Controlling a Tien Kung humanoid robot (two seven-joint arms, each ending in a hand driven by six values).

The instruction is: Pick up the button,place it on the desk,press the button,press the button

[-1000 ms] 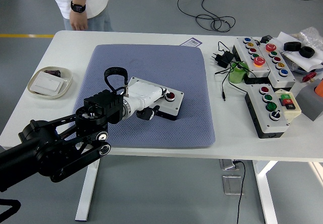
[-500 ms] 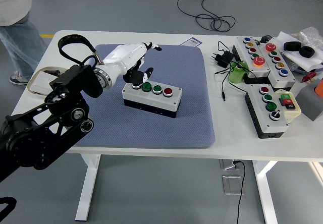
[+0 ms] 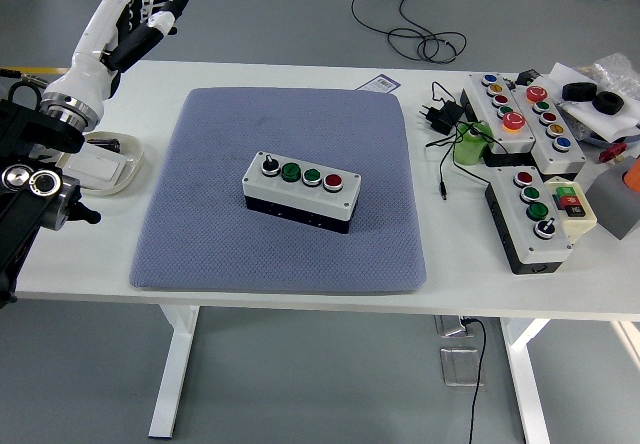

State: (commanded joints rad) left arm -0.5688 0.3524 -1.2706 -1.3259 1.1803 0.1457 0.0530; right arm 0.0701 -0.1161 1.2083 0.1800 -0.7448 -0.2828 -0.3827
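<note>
The button box (image 3: 301,193) sits alone mid-frame on the blue mat (image 3: 285,194), the left hand (image 3: 125,19) raised upper left, released, more control boxes (image 3: 530,159) far right on the tabletop (image 3: 300,289).

L arm comes in at the left edge, black forearm low, wrist angled up toward the top-left corner. L hand (image 3: 125,9), white w/ black fingers (image 3: 165,9), is raised well above table level, fingers spread & loose, nothing held. R arm isn't visible.
</note>
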